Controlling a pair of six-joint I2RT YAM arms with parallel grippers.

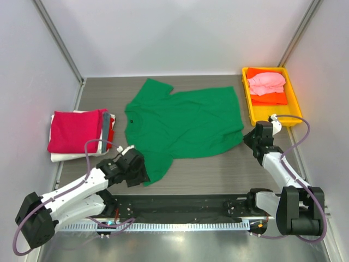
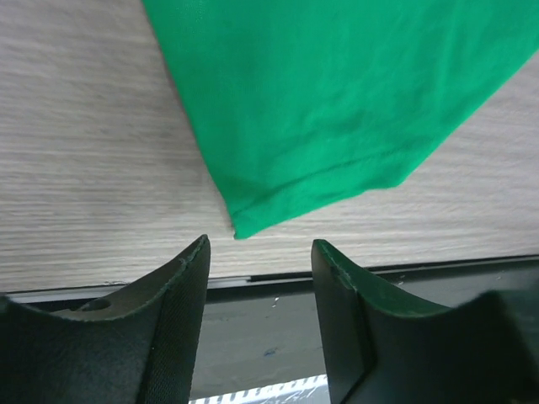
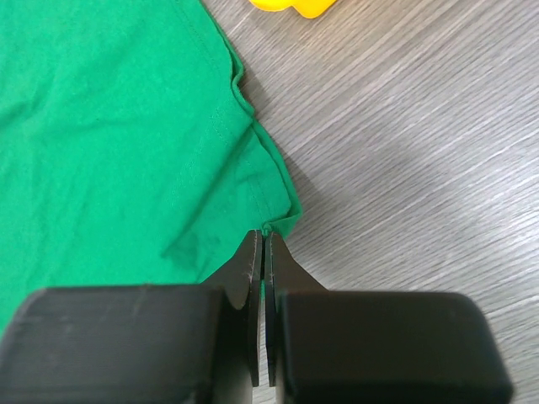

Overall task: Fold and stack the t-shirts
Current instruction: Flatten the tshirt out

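Observation:
A bright green t-shirt (image 1: 185,123) lies spread flat on the middle of the table. My left gripper (image 1: 140,173) is open and empty at the shirt's near left sleeve. In the left wrist view the sleeve corner (image 2: 238,227) lies just ahead of the gripper (image 2: 261,248), untouched. My right gripper (image 1: 252,137) is shut on the shirt's near right hem corner. In the right wrist view the cloth (image 3: 109,143) bunches at the tips of the gripper (image 3: 265,237). A folded stack sits at the left: crimson (image 1: 73,130) on top, with grey (image 1: 105,124), red (image 1: 111,132) and white (image 1: 62,156) below.
A yellow tray (image 1: 295,103) stands at the back right and holds a pink shirt (image 1: 266,83) on an orange one (image 1: 270,99). Its corner shows in the right wrist view (image 3: 295,7). The table's black front rail (image 2: 253,337) lies just under my left gripper.

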